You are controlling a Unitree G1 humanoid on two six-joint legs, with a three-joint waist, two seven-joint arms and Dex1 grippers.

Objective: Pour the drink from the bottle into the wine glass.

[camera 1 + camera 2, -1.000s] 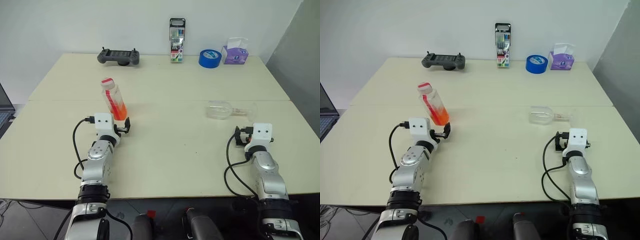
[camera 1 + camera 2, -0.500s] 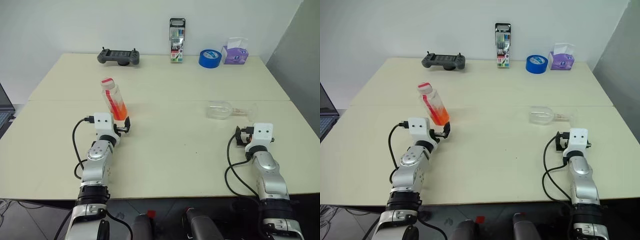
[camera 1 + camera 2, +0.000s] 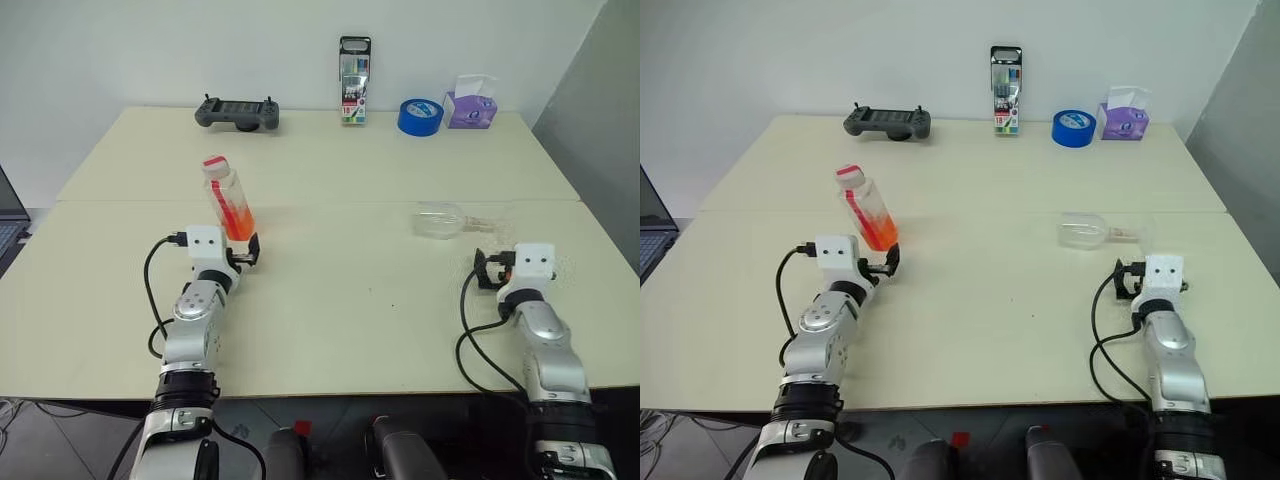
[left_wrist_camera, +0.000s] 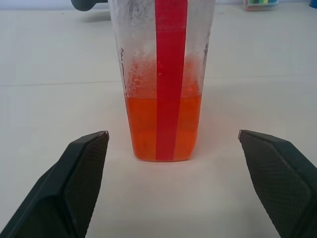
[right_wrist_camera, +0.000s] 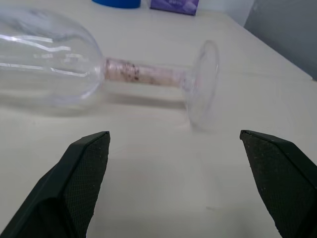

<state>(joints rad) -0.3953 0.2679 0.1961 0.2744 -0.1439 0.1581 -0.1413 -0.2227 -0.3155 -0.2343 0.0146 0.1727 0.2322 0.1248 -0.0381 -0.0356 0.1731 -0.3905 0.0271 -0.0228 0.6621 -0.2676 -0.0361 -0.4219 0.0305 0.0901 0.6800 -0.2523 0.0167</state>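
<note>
My fingers stand wide apart on both sides and hold nothing. In the left wrist view my left gripper (image 4: 172, 136) has 1 black finger (image 4: 74, 183) on each side of the bottle (image 4: 163, 79), with bare table (image 4: 44, 114) between each pad and the plastic, so there is no touch. The bottle stands upright on its base just ahead of that gripper, at 12 o'clock from it. Its red label strip faces me, and the drink (image 4: 141, 124) fills only the lower part, orange-red and translucent, with droplets clinging to the wall above the liquid line. From the head views the bottle (image 3: 228, 198) sits on the left half of the table with its pinkish-red cap on top.

My right gripper (image 5: 174, 136) is spread just as wide. The wine glass (image 5: 99, 74) lies on its side at 12 o'clock from it, near but apart from the fingers. Its bowl points toward 9 o'clock and its round foot toward 3 o'clock, with the foot's rim resting on the table. In the head view the wine glass (image 3: 455, 220) lies on the right half of the table, well apart from the bottle.

Along the far edge, at 12 o'clock, stand a dark controller (image 3: 237, 113), a pack of pens (image 3: 353, 81), a blue tape roll (image 3: 419, 116) and a purple tissue box (image 3: 471, 103).
</note>
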